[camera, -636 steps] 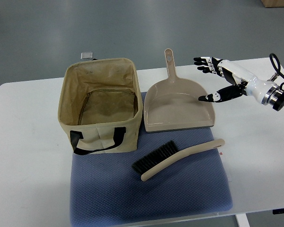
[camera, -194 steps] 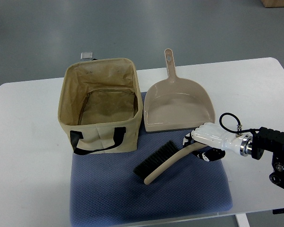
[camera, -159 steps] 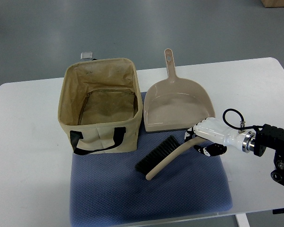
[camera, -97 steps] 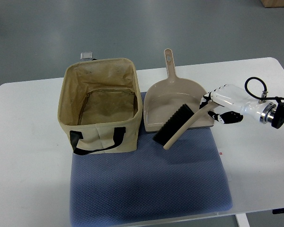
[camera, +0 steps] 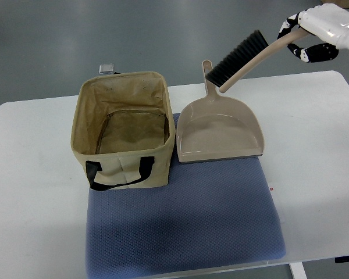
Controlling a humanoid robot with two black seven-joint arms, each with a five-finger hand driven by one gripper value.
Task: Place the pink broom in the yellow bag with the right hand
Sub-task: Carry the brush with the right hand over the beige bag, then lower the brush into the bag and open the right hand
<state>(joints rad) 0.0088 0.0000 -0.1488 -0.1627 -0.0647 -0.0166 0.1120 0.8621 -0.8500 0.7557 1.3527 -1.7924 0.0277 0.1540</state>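
1. Top view. Right robot hand at upper right corner, fingers wrapped round the handle end of the broom; left hand out of view.
2. Change over the last few seconds: broom gone from the blue mat, where it lay flat; half a second ago carried low over the dustpan, now raised high, above the dustpan's handle and past the far edge of the counter.
3. Meaning for task: pick-up done, lift done; transfer not yet done. Judged to remain: carry left toward the bag, then lower and release.
4. Broom as seen: beige-pink curved handle, dark bristle block on its upper side, free end pointing down-left, tilted diagonally. Rigid, light by the look; held at one end, so some swing likely.
5. Bag: open-topped, upright on mat's left corner, inside looks empty, black strap at front. Well apart from broom.
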